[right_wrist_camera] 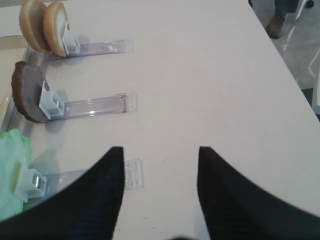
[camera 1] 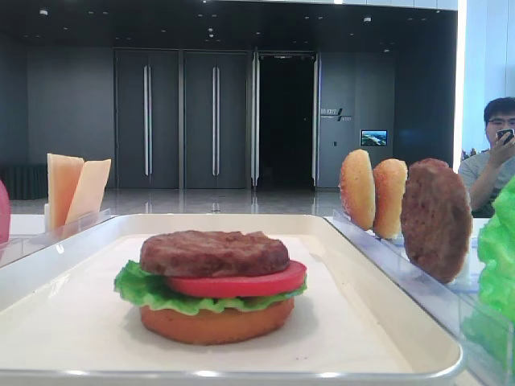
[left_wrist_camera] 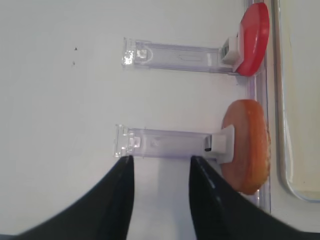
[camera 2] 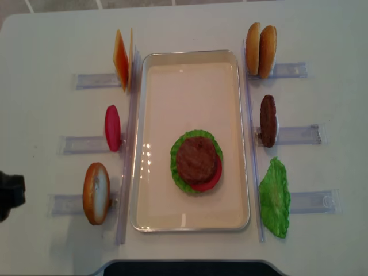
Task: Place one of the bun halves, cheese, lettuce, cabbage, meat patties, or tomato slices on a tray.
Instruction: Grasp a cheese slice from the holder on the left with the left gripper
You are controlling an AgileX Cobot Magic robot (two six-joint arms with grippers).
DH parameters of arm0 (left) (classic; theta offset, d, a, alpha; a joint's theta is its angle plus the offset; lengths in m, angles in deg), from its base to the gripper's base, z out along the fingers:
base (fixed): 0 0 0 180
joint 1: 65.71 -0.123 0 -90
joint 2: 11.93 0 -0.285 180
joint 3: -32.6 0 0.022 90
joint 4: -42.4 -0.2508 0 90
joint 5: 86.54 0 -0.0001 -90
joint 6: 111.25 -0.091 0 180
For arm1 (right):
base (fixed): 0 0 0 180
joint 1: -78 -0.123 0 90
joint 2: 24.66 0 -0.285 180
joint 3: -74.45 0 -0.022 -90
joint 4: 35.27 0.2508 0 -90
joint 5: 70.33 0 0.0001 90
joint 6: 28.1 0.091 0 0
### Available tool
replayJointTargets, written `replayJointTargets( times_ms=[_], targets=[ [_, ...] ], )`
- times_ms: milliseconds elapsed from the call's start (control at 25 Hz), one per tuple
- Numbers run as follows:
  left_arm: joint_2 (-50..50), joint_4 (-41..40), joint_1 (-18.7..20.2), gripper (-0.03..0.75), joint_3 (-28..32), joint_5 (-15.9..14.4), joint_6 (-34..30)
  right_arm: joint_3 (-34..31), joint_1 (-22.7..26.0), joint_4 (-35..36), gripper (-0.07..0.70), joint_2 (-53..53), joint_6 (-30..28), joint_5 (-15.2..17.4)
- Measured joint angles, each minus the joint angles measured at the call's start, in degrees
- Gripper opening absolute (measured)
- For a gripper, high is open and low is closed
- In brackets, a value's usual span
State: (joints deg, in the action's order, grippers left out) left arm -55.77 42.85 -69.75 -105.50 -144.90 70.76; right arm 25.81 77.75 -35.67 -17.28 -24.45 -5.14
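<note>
The white tray (camera 2: 190, 55) holds a stack: bun half (camera 1: 213, 323), lettuce (camera 1: 145, 289), tomato slice (camera 1: 241, 283) and meat patty (camera 2: 197, 158) on top. In the left racks stand cheese (camera 2: 122, 60), a tomato slice (left_wrist_camera: 254, 37) and a bun half (left_wrist_camera: 247, 145). In the right racks stand two bun halves (right_wrist_camera: 45, 25), a patty (right_wrist_camera: 27, 97) and lettuce (camera 2: 275, 197). My left gripper (left_wrist_camera: 161, 162) is open and empty at the outer end of the bun's rack. My right gripper (right_wrist_camera: 160, 152) is open and empty over bare table beside the lettuce rack.
Clear plastic racks (left_wrist_camera: 165, 142) run along both long sides of the tray. A dark part of my left arm (camera 2: 8, 194) shows at the table's left edge. A person (camera 1: 495, 153) sits beyond the table at the right.
</note>
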Motion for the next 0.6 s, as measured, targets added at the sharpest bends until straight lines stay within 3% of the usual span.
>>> replayJointTargets(
  times_ms=[360,600],
  targets=[
    [-26.36,0.61,0.0,0.291,-15.91,1.09,0.0,0.0,0.0,0.0,0.354,0.0,0.0,0.0],
    [-41.3,1.95,0.0,0.369,-27.68,1.55,0.0,0.0,0.0,0.0,0.354,0.0,0.0,0.0]
  ],
)
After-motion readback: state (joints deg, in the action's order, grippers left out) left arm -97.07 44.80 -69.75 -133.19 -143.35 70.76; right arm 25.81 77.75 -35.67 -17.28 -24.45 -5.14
